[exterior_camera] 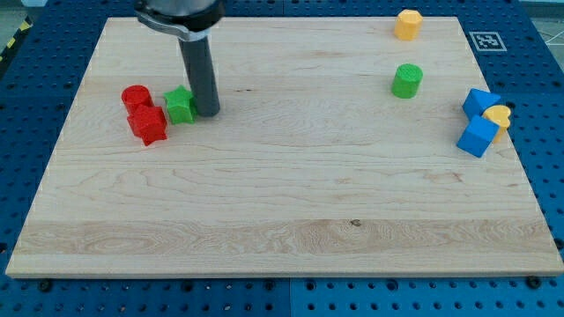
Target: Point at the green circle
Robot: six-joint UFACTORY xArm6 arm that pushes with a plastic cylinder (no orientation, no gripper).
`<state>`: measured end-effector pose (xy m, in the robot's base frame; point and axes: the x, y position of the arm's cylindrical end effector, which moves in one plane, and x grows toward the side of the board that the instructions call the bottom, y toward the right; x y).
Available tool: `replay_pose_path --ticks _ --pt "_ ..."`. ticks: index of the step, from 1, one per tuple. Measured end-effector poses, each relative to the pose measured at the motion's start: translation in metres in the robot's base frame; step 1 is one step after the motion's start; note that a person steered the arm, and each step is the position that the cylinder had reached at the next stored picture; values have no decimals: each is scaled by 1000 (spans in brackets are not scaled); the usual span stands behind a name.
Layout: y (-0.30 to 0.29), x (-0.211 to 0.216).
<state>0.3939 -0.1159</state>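
The green circle (407, 80) stands on the wooden board (282, 202) at the view's upper right. My tip (208, 112) rests on the board at the view's upper left, far left of the green circle. It touches or nearly touches the right side of a green star-shaped block (181, 105). A red cylinder (136, 97) and a red star-shaped block (148, 125) sit just left of that green block.
A yellow hexagonal block (408, 24) sits near the top edge at the right. Two blue blocks (480, 103) (477, 136) and a yellow heart-shaped block (499, 118) cluster at the right edge. A printed marker (487, 40) lies beyond the board's top right corner.
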Motion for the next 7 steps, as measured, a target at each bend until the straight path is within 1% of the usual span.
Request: replay_pose_path --ticks 1,2,3,4,5,6,7 --pt "-18 -11" --pt "-25 -11" --pt "-18 -11" --pt "37 -13" --pt "110 -13" --pt "150 -37" --pt "155 -80"
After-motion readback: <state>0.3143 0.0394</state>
